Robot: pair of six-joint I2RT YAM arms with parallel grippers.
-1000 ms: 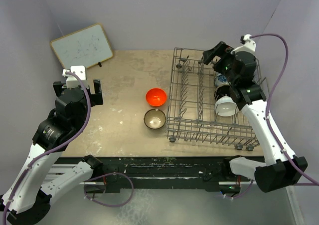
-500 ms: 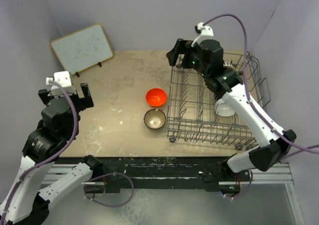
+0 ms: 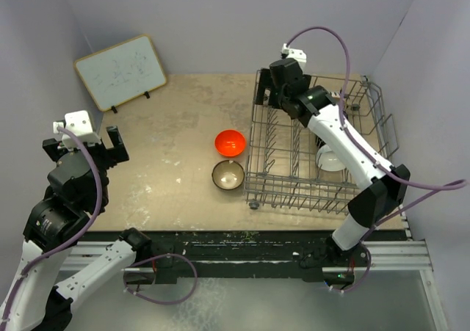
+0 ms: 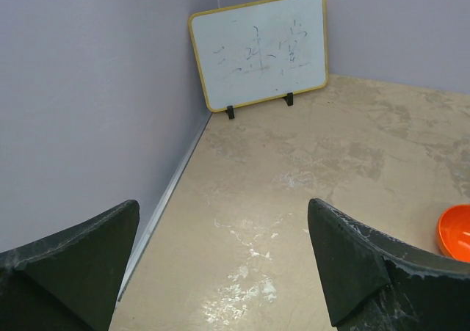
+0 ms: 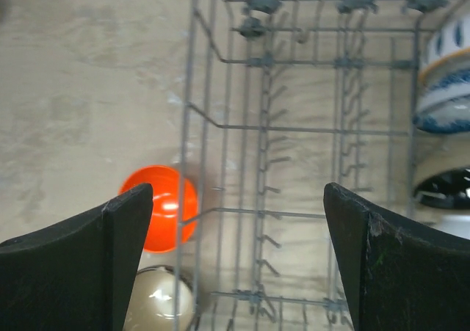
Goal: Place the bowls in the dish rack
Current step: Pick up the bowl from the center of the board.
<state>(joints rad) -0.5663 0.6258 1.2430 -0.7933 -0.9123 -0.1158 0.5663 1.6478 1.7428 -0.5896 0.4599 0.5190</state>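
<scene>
Mottled beige bench carries the grey wire dish rack, tines upright, at 3 o'clock. A yellow-framed whiteboard leans at 10 o'clock. Both hands are released and empty: right hand above the rack's 11 o'clock corner, left hand at 8 o'clock. The glossy orange-red bowl sits on the bench beside the rack, the brown bowl, cream inside, at its 6 o'clock. The blue-and-white bowl and black bowl stand racked.

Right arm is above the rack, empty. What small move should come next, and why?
Probably shift the right gripper left past the wall of the dish rack and lower toward the orange-red bowl: its fingers stand open and empty, and that bowl sits on the table just outside.
</scene>
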